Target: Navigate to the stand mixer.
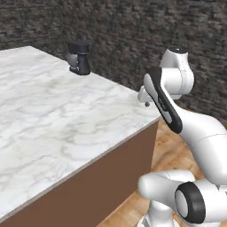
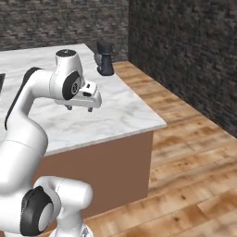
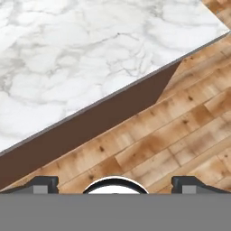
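Stand mixer (image 1: 79, 58) sits at the far end of the marble surface (image 1: 57, 119), close to its right-hand edge, upright, black body with a grey bowl tucked under the head. In the right base view the stand mixer (image 2: 104, 59) stands at the far right corner of the surface (image 2: 115, 115), just short of where the wooden floor (image 2: 185, 152) begins. Nothing touches it; detail of the bowl is too small to resolve, so bowl seating is probably normal but unconfirmed.

The surface is a white-grey veined slab on a brown cabinet body (image 2: 106, 171). A dark stone wall (image 1: 133, 40) runs behind the far side and along the right of the room.

End effector (image 2: 79, 108) hangs over the floor, just short of the near edge of the surface, well apart from the stand mixer, pointing downward. In the left base view the end effector (image 1: 145, 103) is mostly hidden behind the forearm. In the hand view the two fingertips (image 3: 45, 184) sit far apart at opposite sides of the frame bottom, so the jaws are spread wide with nothing between them. That view looks down on the surface (image 3: 90, 58) edge, the brown cabinet side (image 3: 90, 126) and floor planks (image 3: 180, 135).
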You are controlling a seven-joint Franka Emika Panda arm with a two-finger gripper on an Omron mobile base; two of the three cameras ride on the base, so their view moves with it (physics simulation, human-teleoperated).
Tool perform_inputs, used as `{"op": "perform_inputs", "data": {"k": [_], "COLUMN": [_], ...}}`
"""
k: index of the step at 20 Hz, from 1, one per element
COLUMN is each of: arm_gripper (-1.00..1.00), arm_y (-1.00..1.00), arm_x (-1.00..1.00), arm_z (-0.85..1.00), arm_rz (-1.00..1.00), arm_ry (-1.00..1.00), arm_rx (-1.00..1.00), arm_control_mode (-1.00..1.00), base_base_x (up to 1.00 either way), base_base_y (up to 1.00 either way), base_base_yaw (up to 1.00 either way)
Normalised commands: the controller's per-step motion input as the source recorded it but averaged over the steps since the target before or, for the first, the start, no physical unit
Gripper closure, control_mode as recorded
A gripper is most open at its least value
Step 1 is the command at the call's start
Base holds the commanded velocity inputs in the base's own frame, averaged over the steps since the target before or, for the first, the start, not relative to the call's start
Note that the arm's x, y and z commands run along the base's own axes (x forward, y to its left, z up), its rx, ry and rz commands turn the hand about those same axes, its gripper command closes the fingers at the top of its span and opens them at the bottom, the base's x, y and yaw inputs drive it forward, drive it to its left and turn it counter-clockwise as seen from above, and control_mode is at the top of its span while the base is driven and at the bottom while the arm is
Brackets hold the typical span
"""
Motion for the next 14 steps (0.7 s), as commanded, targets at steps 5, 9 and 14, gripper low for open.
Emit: {"op": "perform_inputs", "data": {"k": [5, 9, 14], "arm_gripper": [-1.0, -1.0, -1.0], "arm_y": [0.0, 0.0, 0.0], "arm_x": [0.0, 0.0, 0.0], "arm_z": [0.0, 0.0, 0.0], "arm_rz": [0.0, 0.0, 0.0], "arm_ry": [0.0, 0.0, 0.0], "arm_rx": [0.0, 0.0, 0.0], "arm_control_mode": [1.0, 1.0, 1.0], "base_base_x": [0.88, 0.57, 0.61], "base_base_y": [-1.0, -1.0, -1.0], "base_base_yaw": [0.33, 0.32, 0.3]}}
